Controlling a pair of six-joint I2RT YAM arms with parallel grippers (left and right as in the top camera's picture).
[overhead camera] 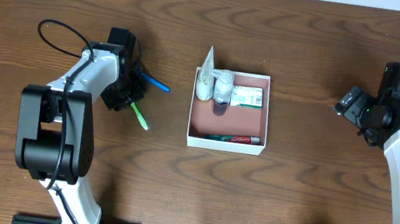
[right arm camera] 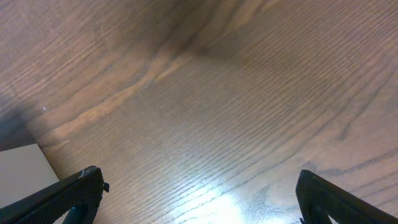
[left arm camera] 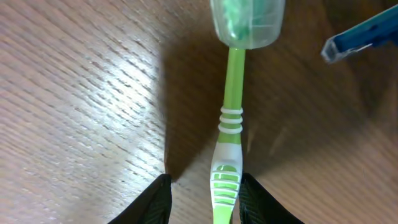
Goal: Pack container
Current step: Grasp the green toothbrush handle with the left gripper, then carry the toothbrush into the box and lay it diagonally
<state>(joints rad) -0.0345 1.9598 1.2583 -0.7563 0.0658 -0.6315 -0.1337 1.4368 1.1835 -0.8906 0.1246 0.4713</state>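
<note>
The container (overhead camera: 268, 115) is a square white-walled box with a reddish-brown floor at the table's middle. It holds white bottles (overhead camera: 213, 85), a green-and-white carton (overhead camera: 248, 97) and a toothpaste tube (overhead camera: 237, 139). A green toothbrush (overhead camera: 140, 116) lies on the table left of it. My left gripper (overhead camera: 127, 91) is open around its handle (left arm camera: 229, 124); in the left wrist view the right finger is at the handle and the left finger stands apart (left arm camera: 205, 186). A clear cap covers the brush head (left arm camera: 247, 22). My right gripper (overhead camera: 344, 108) is open and empty over bare wood (right arm camera: 199, 199).
A blue toothbrush (overhead camera: 157, 83) lies just right of the left gripper, and its end shows in the left wrist view (left arm camera: 364, 37). A white corner (right arm camera: 18, 171) shows at the lower left of the right wrist view. A black cable (overhead camera: 59, 32) loops over the left arm.
</note>
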